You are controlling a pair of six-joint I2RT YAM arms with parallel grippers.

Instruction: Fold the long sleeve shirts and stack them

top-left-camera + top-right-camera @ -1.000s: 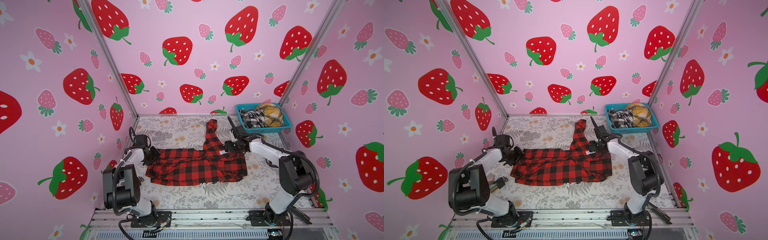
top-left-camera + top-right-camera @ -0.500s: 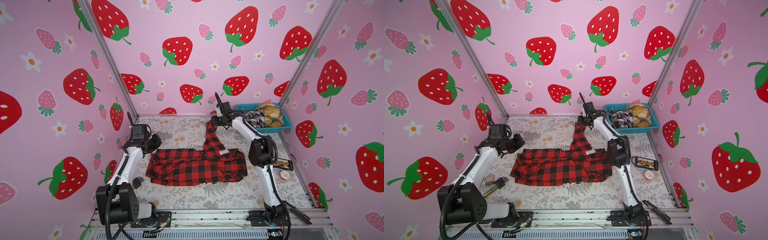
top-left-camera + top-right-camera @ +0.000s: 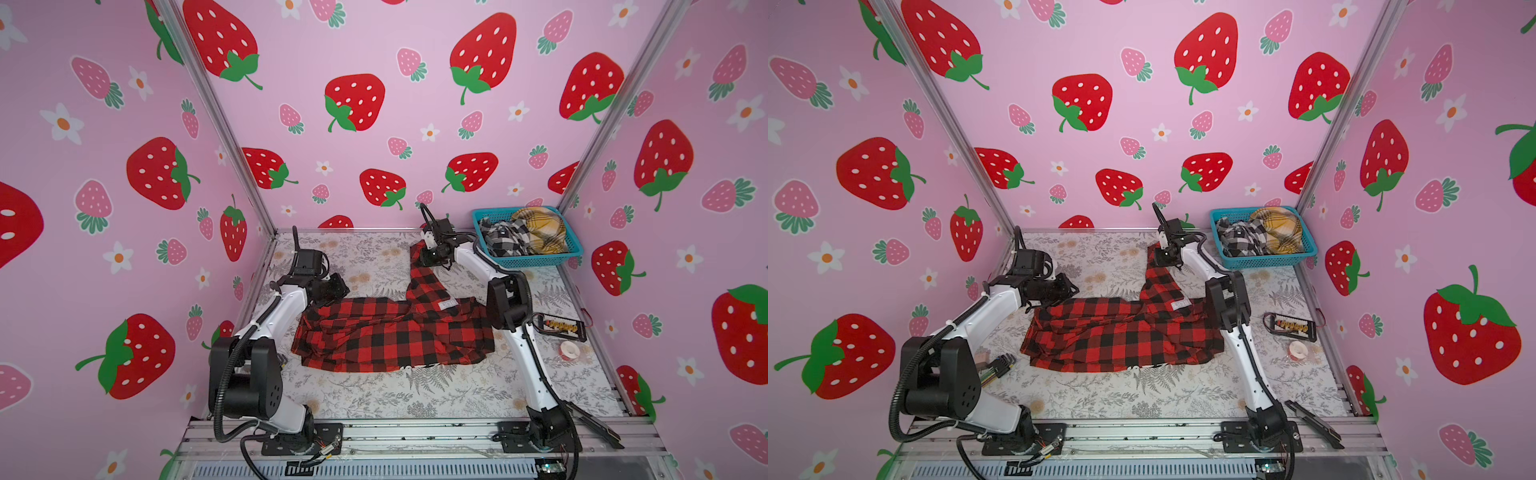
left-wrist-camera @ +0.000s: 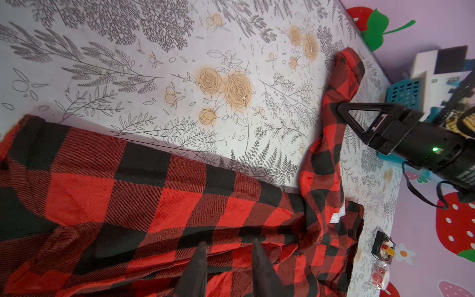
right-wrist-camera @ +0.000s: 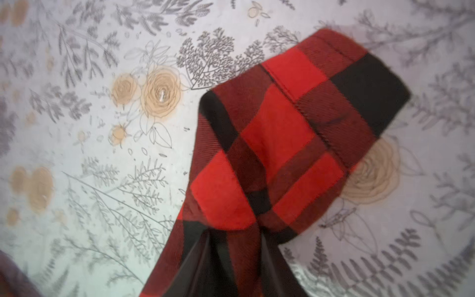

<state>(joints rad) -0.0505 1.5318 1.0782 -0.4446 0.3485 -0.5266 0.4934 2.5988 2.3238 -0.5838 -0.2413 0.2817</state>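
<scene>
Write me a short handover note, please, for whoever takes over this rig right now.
Right gripper: closing on the sleeve end of the red-and-black buffalo-check shirt, toward the back of the table.
Left gripper: jaws slightly apart at that shirt's left end; grip unclear.
Black-and-white plaid shirt and mustard-yellow plaid shirt: crumpled in the teal basket.
Done: nothing folded or stacked.
Left: fold all three, then stack.

We are looking into a robot lab's test booth. Pink strawberry-print panels [image 3: 374, 50] hang on aluminium posts [image 3: 222, 124] around a floral-covered tabletop [image 3: 374, 399]. A left arm [image 3: 282, 307] and a right arm [image 3: 536, 374] are bolted to a slotted aluminium rail [image 3: 415, 434], with a red-and-black plaid shirt [image 3: 374, 336] between them. Hex keys [image 3: 998, 368] and a tape roll [image 3: 569, 350] lie at the edges.
</scene>
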